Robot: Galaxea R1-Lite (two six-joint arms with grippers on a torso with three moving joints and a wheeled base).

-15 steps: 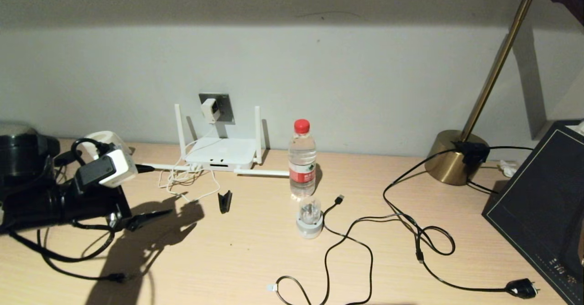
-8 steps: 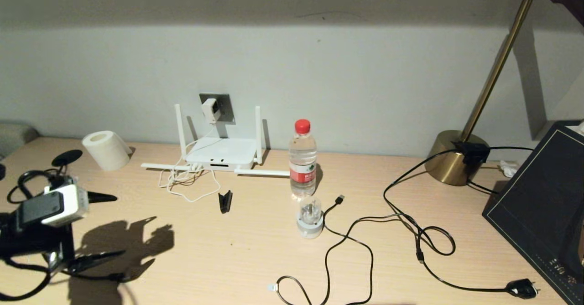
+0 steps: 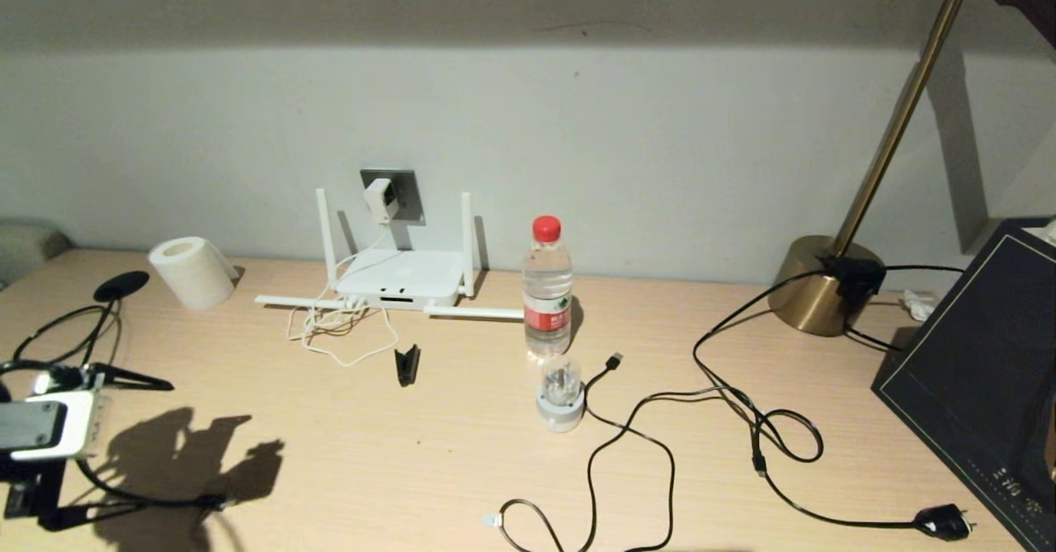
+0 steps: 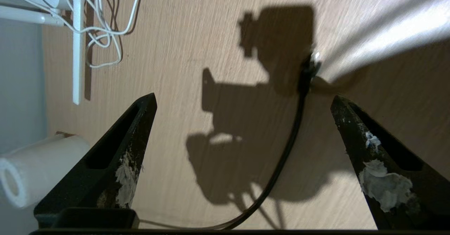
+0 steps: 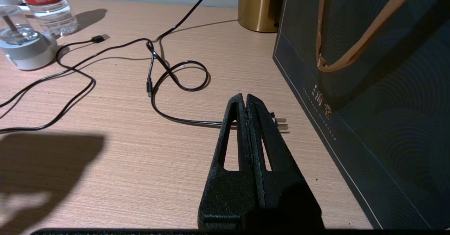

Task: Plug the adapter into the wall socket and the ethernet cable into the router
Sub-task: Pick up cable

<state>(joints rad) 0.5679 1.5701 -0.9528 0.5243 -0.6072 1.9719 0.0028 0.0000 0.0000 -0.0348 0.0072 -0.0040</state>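
The white adapter [image 3: 379, 200] sits on the grey wall socket [image 3: 400, 191], and its thin white cord drops to the white router [image 3: 404, 278] below. The black ethernet cable [image 3: 148, 498] lies at the table's left, with its flat oval end [image 3: 120, 285] at the back and its plug end [image 3: 216, 502] near the front. My left gripper [image 3: 140, 450] hovers open at the front left. In the left wrist view the ethernet cable [image 4: 284, 157] runs on the table under the gap between the fingers of the left gripper [image 4: 243, 97], untouched. My right gripper [image 5: 245, 96] is shut and empty, low over the table's right side.
A paper roll [image 3: 194, 271] lies at back left. A water bottle [image 3: 546, 288], a round white-and-clear plug piece [image 3: 560, 391] and a black clip [image 3: 407, 365] stand mid-table. A USB cable [image 3: 613, 360], a mains plug [image 3: 945, 521], a brass lamp base [image 3: 821, 284] and a black bag [image 3: 973, 370] fill the right.
My left arm has drawn back from near the router to the front-left corner, uncovering the paper roll and the cable's oval end. Its fingers stayed open. The right gripper is unchanged.
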